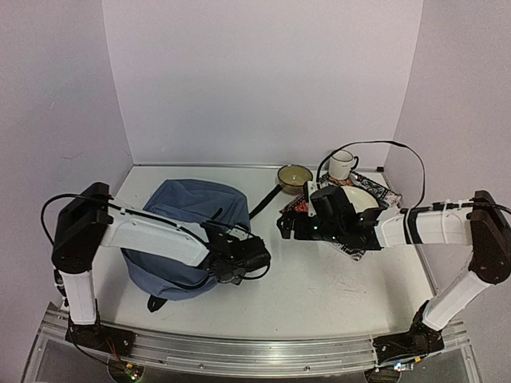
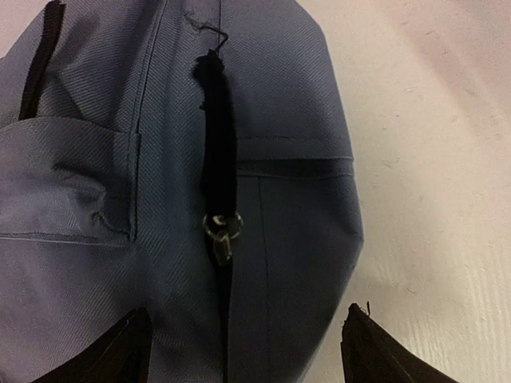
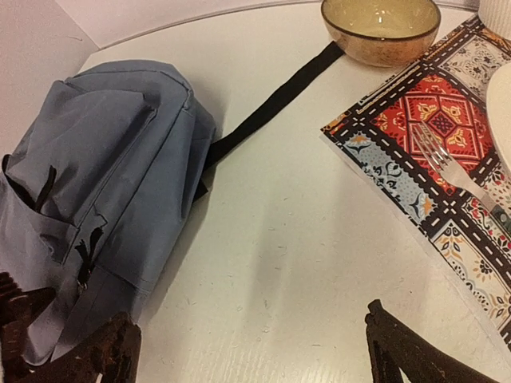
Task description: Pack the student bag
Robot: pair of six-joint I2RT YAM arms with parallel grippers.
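The student bag (image 1: 185,227) lies flat on the left half of the table, slate-blue, with one black strap (image 1: 263,205) trailing toward the bowl. My left gripper (image 1: 233,255) hovers over the bag's near right edge. In the left wrist view my left gripper (image 2: 243,355) is open above the fabric, with nothing between its fingers. A black zip with a metal pull (image 2: 221,232) runs just ahead of it. My right gripper (image 1: 286,224) is open over bare table to the right of the bag. In the right wrist view my right gripper (image 3: 247,347) is empty and the student bag (image 3: 104,175) lies to its left.
A patterned placemat (image 1: 361,238) lies at the right with a white plate (image 1: 358,196) on it and a fork (image 3: 453,170). A tan bowl (image 1: 294,175) and a white mug (image 1: 342,164) stand at the back. Walls close the table on three sides.
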